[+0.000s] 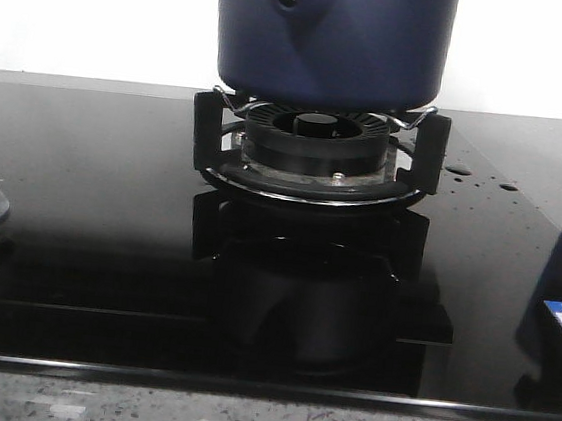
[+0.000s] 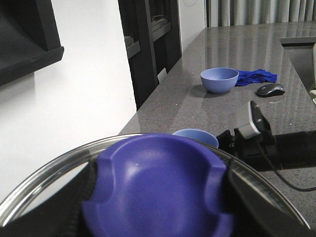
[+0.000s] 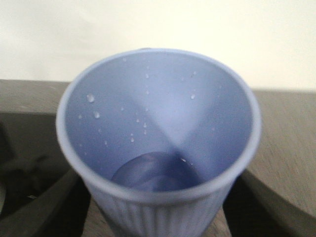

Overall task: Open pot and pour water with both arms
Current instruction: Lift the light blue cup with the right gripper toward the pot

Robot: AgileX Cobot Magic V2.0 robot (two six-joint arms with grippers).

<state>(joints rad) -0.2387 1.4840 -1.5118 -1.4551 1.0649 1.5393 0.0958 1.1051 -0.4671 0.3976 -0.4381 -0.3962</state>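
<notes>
Your pot [image 1: 332, 35] sits on the burner [image 1: 317, 139] of the black glass hob [image 1: 91, 201], its top cut off in the front view, so you cannot see from there whether it is covered. The glass lid [image 2: 44, 173] fills the left wrist view, and your left end effector [image 2: 158, 197] is clenched on its purple knob [image 2: 158, 187]; treat the lid as fragile and fairly heavy, and the smooth knob as slippery. Your right end effector [image 3: 158, 217] grasps a ribbed blue cup [image 3: 158, 143] with a little water at the bottom and droplets on its walls: light, slightly flexible, so squeeze gently. Both sets of fingers are mostly hidden, and you cannot tell whether the lid rests on the pot or hangs above it. A blue bowl [image 2: 219, 80] stands farther off on the worktop [image 2: 276, 54].
</notes>
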